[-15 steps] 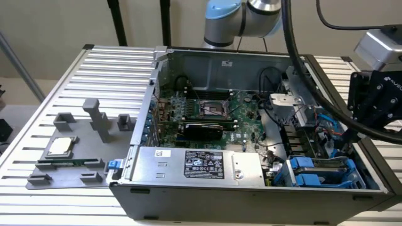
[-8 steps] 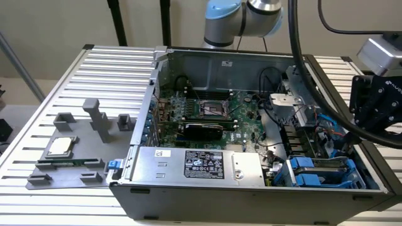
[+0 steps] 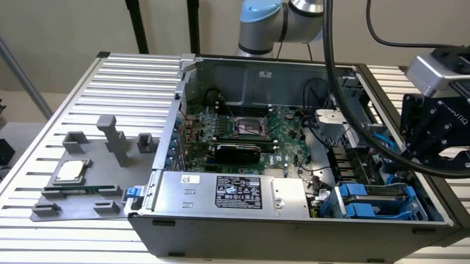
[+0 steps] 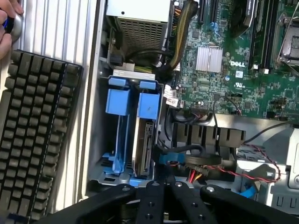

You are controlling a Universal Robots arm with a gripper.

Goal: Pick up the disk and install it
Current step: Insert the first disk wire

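Looked pretty much done: silver-grey metal disk in its bright blue frame (image 4: 144, 142) sat slotted just ahead of the black tool (image 4: 166, 186), pinched together and empty.

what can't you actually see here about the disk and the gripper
- Disk, wrist view: only one edge shows; the drive bay hides its faces and label.
- Gripper, exterior view: cut off by the picture's right edge.
- Hand, wrist view: mostly cut off by the edge.

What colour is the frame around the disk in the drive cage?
Bright blue; the frame shows best in the wrist view.
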